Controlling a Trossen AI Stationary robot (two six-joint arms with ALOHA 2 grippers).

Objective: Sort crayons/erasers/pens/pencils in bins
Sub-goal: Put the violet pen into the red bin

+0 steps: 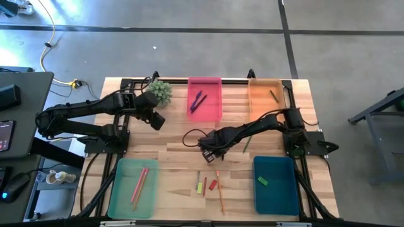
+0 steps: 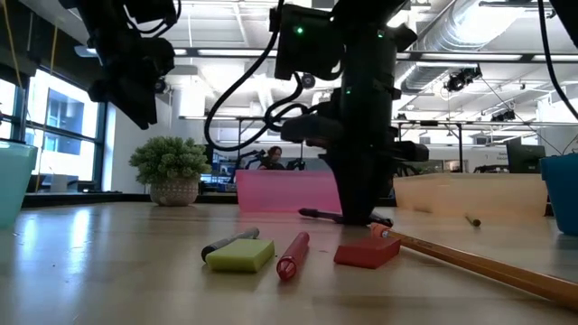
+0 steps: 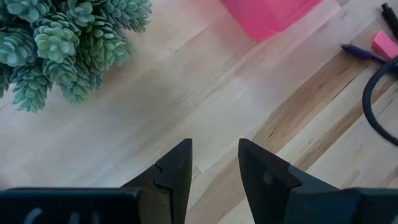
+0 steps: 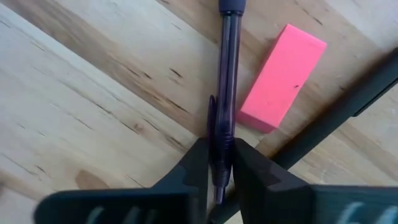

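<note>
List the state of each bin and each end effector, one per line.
Green bin: holds pencils.
Pink bin: holds pens.
Orange bin: holds one crayon.
Blue bin: holds a green eraser.
Right end effector: shut on a purple pen, at the table.
Left end effector: open, empty, near the plant.

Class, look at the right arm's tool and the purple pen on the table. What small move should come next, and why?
Probably a short lift straight up. The right tool has its fingers closed on the purple pen, which lies on the table beside a pink eraser; two pens already lie in the pink bin.
</note>
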